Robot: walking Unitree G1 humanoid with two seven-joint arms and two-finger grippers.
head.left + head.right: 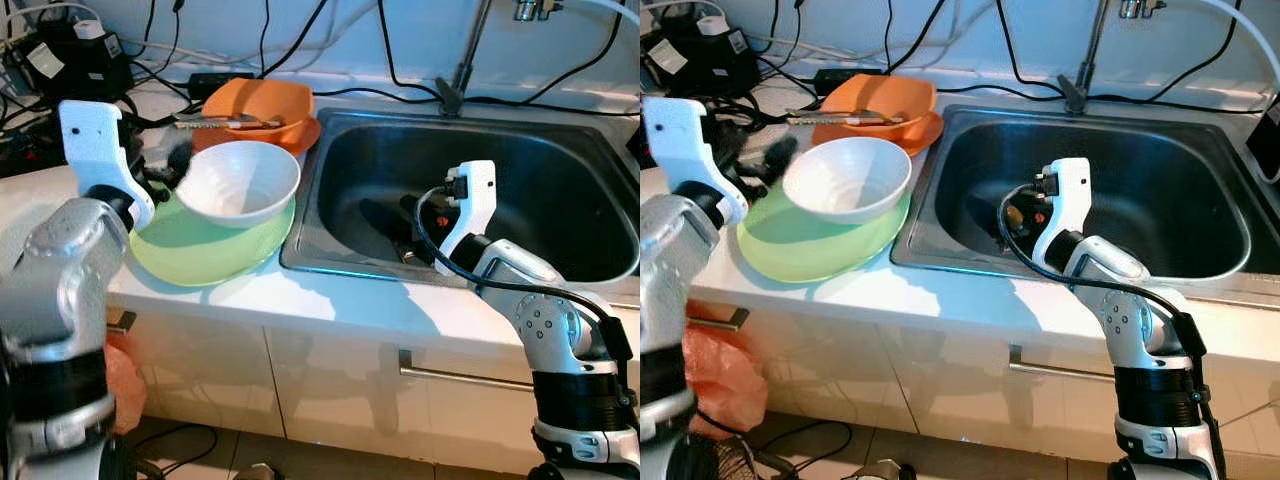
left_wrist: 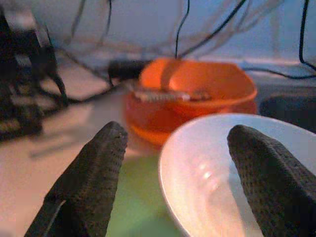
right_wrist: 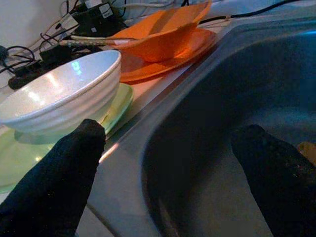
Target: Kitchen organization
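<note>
- Left end effector (image 2: pixel 173 182): fingers spread, empty, at white bowl's rim.
- White bowl (image 1: pixel 238 182): on green plate (image 1: pixel 200 250), on worktop (image 1: pixel 330 305).
- Orange bowl (image 1: pixel 262 108): behind, on orange plate.
- Sink (image 1: pixel 560 190): right end effector (image 3: pixel 177 182) inside, spread, empty.

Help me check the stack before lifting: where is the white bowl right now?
The white bowl sits on the green plate on the counter left of the sink, in front of the orange bowl, near the open left gripper.
</note>
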